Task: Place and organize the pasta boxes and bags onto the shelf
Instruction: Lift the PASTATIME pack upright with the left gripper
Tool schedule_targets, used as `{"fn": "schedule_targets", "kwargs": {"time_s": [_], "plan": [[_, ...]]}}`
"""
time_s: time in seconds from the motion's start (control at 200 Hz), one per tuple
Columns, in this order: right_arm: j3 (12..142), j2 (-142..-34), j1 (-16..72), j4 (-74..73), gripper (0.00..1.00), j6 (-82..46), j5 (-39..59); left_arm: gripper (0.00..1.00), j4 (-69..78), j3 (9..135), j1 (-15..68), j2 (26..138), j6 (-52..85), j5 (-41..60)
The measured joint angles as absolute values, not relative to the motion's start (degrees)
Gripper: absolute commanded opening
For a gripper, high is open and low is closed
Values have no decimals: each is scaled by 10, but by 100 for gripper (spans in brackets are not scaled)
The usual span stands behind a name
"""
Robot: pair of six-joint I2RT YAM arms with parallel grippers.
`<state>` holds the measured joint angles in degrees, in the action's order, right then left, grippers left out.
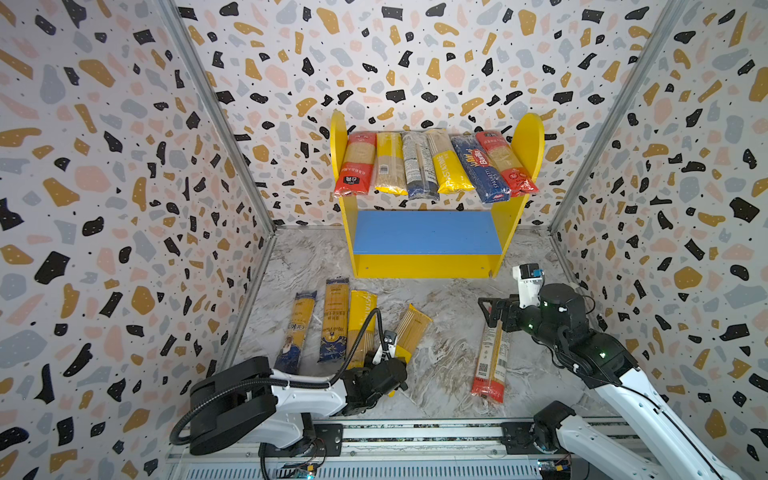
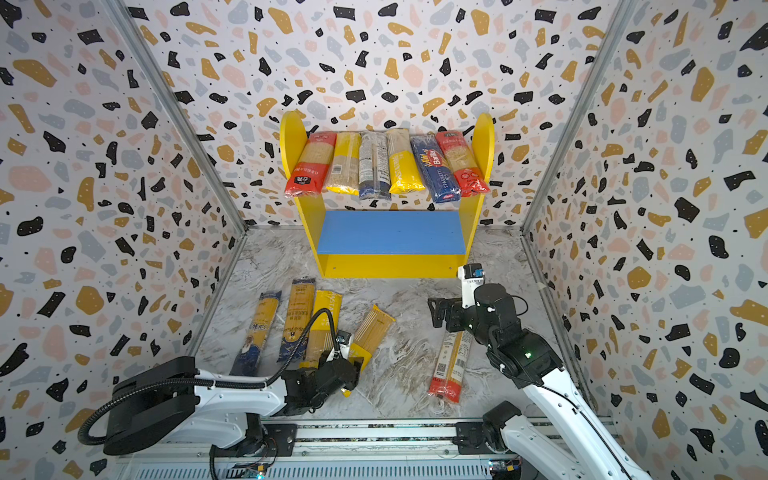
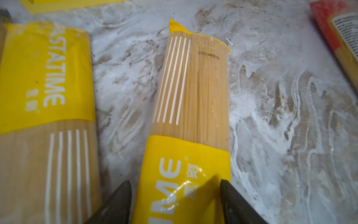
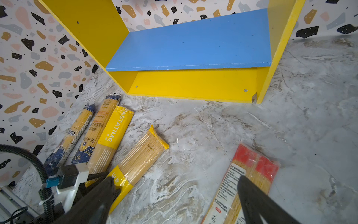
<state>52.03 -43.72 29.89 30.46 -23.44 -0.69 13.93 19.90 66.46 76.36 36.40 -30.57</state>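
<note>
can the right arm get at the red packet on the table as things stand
Probably yes. The right hand hangs open just over the far end of the red packet, which lies alone on the table with nothing on it or against it.

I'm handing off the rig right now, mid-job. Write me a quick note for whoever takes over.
Left gripper: open, jaws astride the tilted yellow PASTATIME spaghetti packet, which lies on the marble-patterned table.
Right gripper: open, above the red plastic spaghetti packet on the table.
Done: six packets lie side by side on the top tier of the yellow two-tier shelf.
To do: five on the table, those two plus three more packets at the left; the blue lower board is bare.
</note>
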Motion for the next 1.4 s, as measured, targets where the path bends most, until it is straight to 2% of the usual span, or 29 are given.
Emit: {"fn": "schedule_targets", "kwargs": {"time_s": [0.07,0.185,0.35,0.44,0.611,0.946,1.196,1.402], "plan": [[520,-436,299,306,99,-233,-8,88,142,199,665,767,356,-291],[520,-432,299,312,99,-230,-9,90,146,202,665,774,349,-274],[520,-428,299,319,99,-229,-11,88,143,227,664,827,335,-268],[520,-425,299,322,99,-228,-13,84,152,246,664,855,332,-269],[520,-419,299,328,99,-228,-18,67,179,272,664,895,321,-264],[520,-412,299,331,99,-226,-24,0,272,317,664,957,317,-241],[520,-412,299,336,99,-226,-26,0,300,297,663,935,317,-220],[520,-412,299,340,99,-226,-26,0,229,281,664,879,321,-224]]}}
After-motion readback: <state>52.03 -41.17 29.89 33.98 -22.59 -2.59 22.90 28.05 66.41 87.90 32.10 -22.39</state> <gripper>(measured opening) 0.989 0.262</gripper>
